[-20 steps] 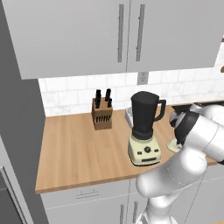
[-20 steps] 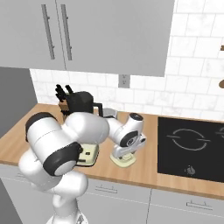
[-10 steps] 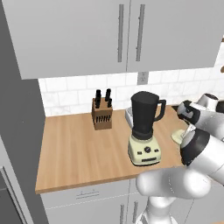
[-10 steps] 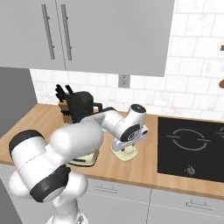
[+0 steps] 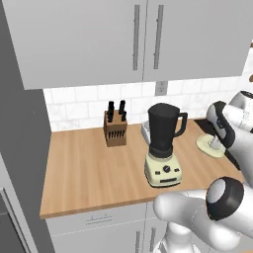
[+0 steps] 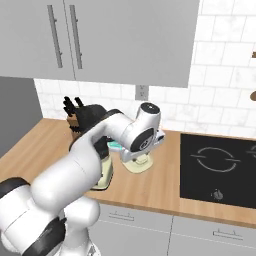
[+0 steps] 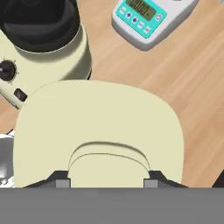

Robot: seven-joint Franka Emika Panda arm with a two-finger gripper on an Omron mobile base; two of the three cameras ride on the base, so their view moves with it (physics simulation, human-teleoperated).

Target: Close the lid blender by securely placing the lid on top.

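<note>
The pale cream lid (image 7: 98, 118) spreads across the hand view. Its raised knob sits between my gripper (image 7: 106, 181), whose two dark tips press on the knob's sides. In the left base view the lid (image 5: 210, 147) is low over the counter, right of the blender (image 5: 163, 143), with my gripper (image 5: 216, 142) on top of it. From the right base view the lid (image 6: 137, 165) shows under my wrist. The blender's dark jar (image 7: 39, 24) is open at the top. Its cream base with dark knobs (image 7: 8, 70) lies at the upper left of the hand view.
A small kitchen scale (image 7: 142, 13) with a teal face lies behind the blender. A wooden knife block (image 5: 116, 129) stands by the tiled wall. The black cooktop (image 6: 217, 167) is to the right. Wall cabinets (image 5: 143, 37) hang above the counter.
My hand was already at the lid, and has since lifted it slightly off the counter. The lid now sits slightly higher in both base views.
</note>
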